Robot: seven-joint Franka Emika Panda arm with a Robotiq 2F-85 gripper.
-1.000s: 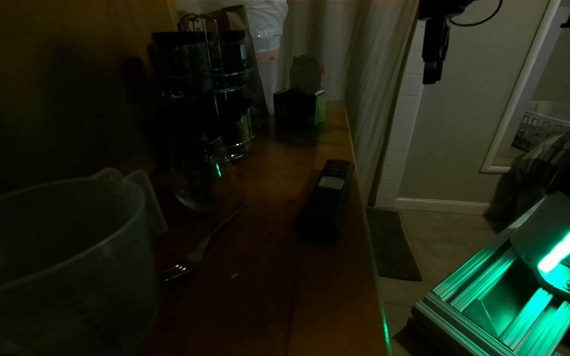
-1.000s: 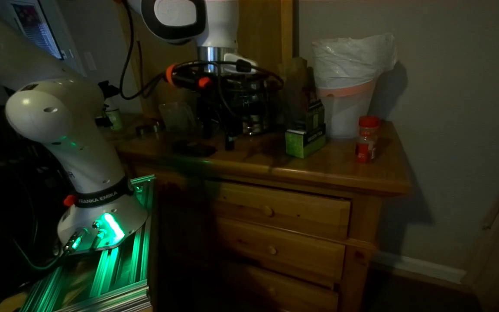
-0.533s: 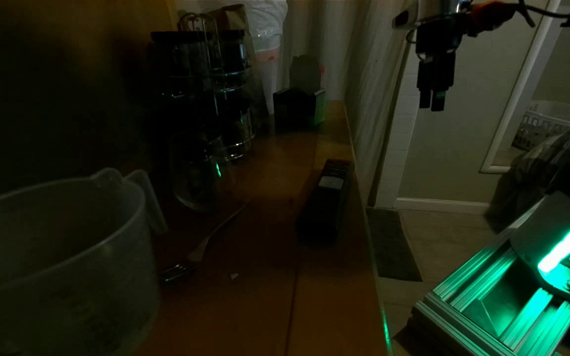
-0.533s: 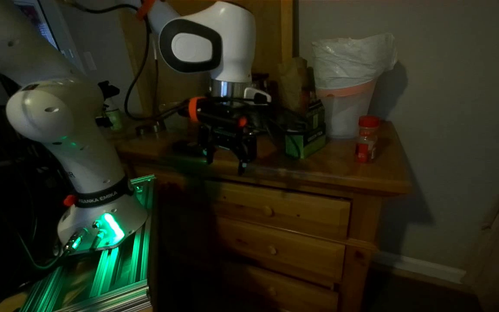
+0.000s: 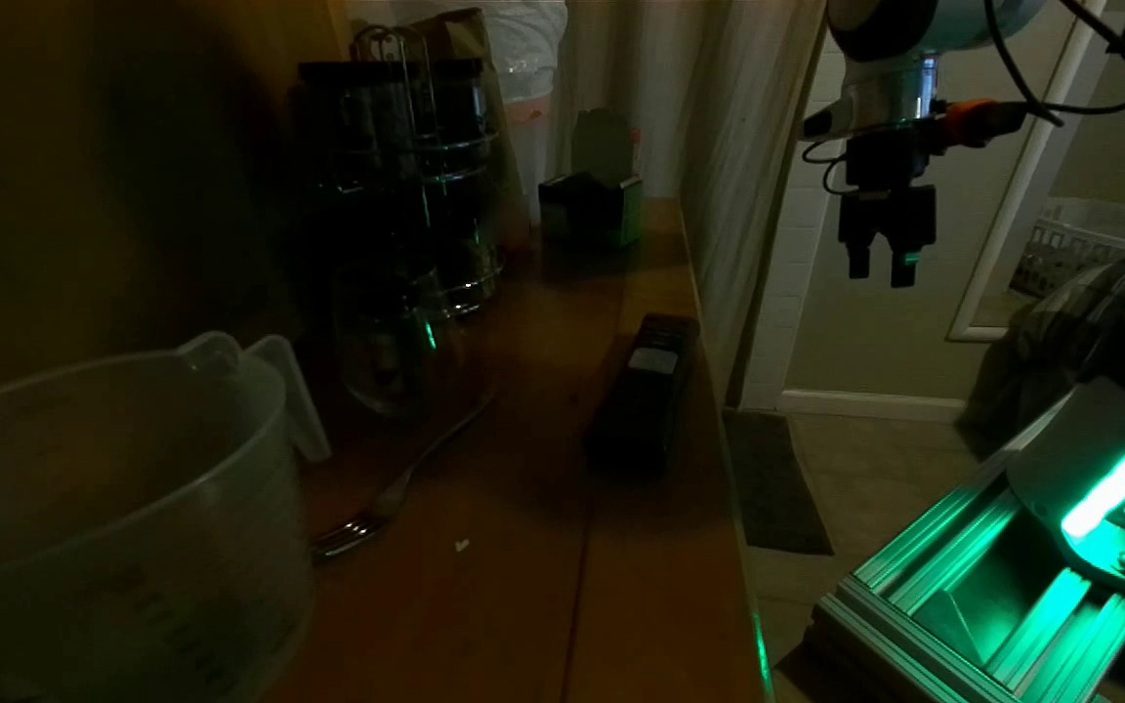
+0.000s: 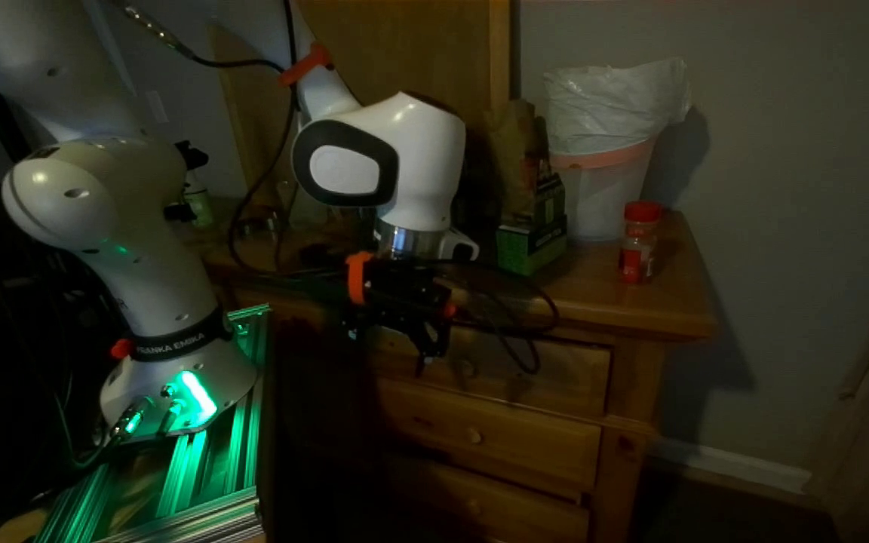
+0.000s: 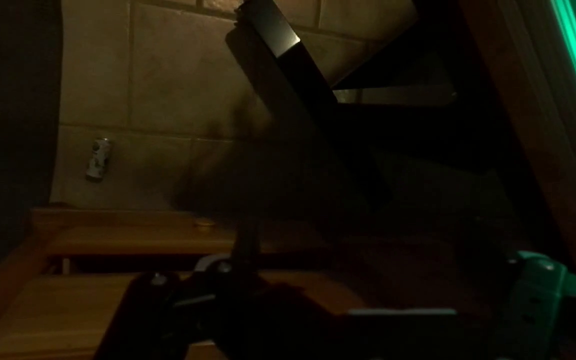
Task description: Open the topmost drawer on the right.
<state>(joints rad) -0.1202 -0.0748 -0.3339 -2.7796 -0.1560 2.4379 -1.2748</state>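
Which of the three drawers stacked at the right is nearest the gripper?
The top drawer, just under the dresser top: the gripper covers part of it in an exterior view; the middle drawer and lowest visible drawer sit lower.

A gray wall (image 6: 796, 226), dimly lit, is seen at three o'clock in an exterior view, its white baseboard (image 6: 736, 461) at four. Floor tiles (image 7: 193, 70) are shown at eleven in the wrist view.

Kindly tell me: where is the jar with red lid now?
In an exterior view, the red-lidded jar stands upright near the right end of the dresser top, in front of the bag-lined bin and right of the green box.
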